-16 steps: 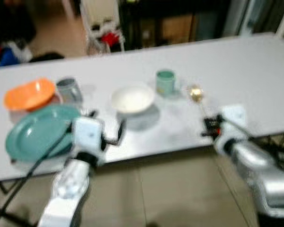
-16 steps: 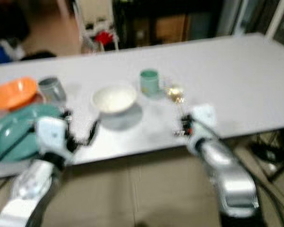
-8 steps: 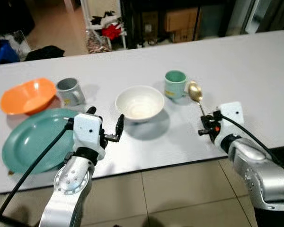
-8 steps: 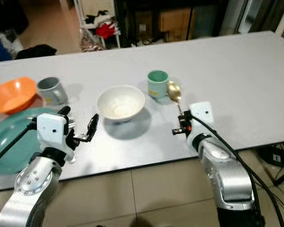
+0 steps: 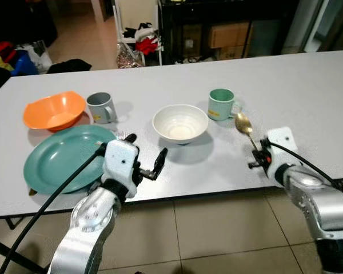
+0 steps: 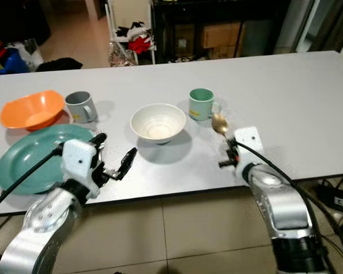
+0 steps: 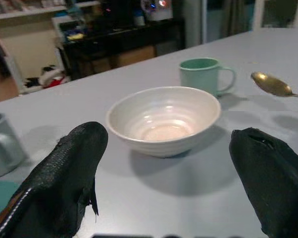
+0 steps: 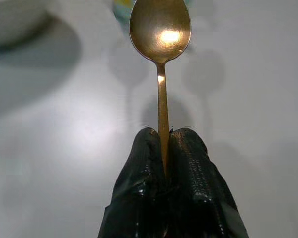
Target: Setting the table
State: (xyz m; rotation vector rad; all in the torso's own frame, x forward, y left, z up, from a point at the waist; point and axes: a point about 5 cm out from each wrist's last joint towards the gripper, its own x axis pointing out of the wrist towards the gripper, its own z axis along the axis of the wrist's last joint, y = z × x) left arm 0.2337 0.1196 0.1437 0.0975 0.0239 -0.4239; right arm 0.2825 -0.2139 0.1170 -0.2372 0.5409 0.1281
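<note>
No readable text, labels, brands or numbers can be made out on anything here.

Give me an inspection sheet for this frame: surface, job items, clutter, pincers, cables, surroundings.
Surface: grey table, bare at the robot's right end.
Job items: teal plate and orange bowl toward the left; grey mug beside the orange bowl; white bowl mid-table; green mug to its right; gold spoon.
Clutter: nothing seen.
Pincers: left pincer open, over the table edge, aimed at the white bowl; right pincer shut on the spoon's handle, bowl end near the green mug.
Cables: black cable along the left arm; another on the right arm.
Surroundings: tiled floor; dark shelving, boxes and clothes behind.
</note>
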